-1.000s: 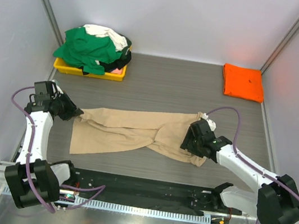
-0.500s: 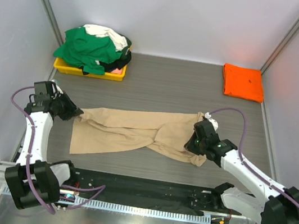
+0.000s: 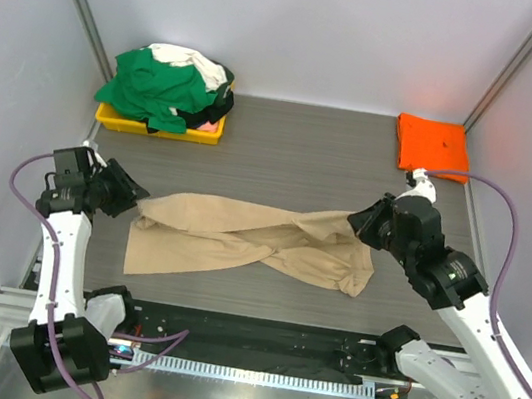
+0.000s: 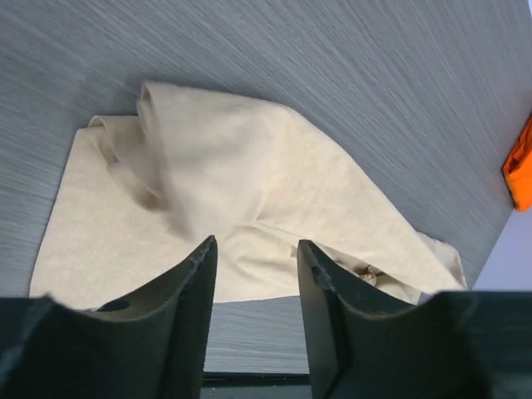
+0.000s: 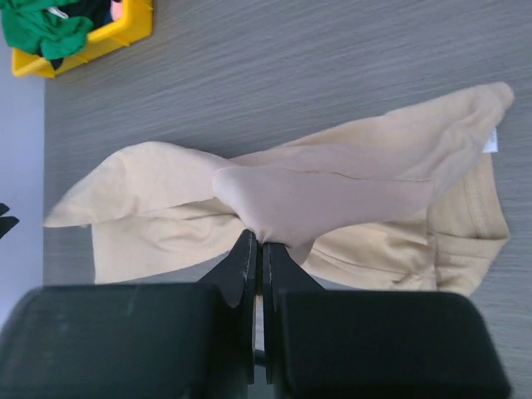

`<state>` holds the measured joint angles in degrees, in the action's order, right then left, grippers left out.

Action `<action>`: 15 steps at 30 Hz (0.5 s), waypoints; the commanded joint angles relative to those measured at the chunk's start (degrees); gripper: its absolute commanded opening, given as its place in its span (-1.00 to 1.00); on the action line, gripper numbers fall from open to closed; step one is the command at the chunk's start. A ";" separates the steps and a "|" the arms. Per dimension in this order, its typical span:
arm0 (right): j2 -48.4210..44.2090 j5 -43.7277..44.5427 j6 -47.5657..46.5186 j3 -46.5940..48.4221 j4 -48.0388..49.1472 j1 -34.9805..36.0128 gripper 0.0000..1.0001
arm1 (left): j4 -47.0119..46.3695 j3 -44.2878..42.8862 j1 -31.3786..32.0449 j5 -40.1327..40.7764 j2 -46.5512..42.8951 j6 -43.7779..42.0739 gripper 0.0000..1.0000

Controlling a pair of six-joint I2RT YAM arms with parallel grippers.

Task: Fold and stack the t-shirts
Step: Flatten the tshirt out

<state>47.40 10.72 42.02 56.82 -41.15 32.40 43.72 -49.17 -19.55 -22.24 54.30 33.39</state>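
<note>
A tan-beige t-shirt (image 3: 239, 241) lies crumpled and stretched across the middle of the table. My right gripper (image 3: 356, 221) is shut on a bunched fold at its right end and holds it lifted; in the right wrist view the jaws (image 5: 259, 239) pinch the tan cloth (image 5: 332, 199). My left gripper (image 3: 136, 201) sits at the shirt's left edge. It is open (image 4: 253, 245), with nothing between its fingers and the tan shirt (image 4: 249, 183) just beyond them. A folded orange t-shirt (image 3: 433, 146) lies at the back right.
A yellow tray (image 3: 117, 119) at the back left holds a heap of green (image 3: 152, 85), white (image 3: 192, 58) and black (image 3: 218, 109) shirts. Grey walls close in the left, right and back sides. A black rail (image 3: 254, 339) runs along the near edge.
My right gripper shut on the shirt's right end and rose toward the back right, pulling the cloth up. My left gripper opened, let go of the left edge and drew back slightly.
</note>
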 commanded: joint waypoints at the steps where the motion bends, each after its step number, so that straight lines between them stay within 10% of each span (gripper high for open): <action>1: -0.29 2.90 -1.59 0.66 -4.65 0.12 -0.97 | 3.47 -1.90 0.22 2.64 -1.39 -0.08 -0.09; 15: 23.34 3.88 -9.41 34.66 -3.15 -6.63 -0.98 | -2.85 1.88 11.89 1.57 -10.10 6.16 0.03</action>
<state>69.08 14.96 35.81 83.31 -46.98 28.42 44.95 -48.58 -12.47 -20.08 43.97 36.60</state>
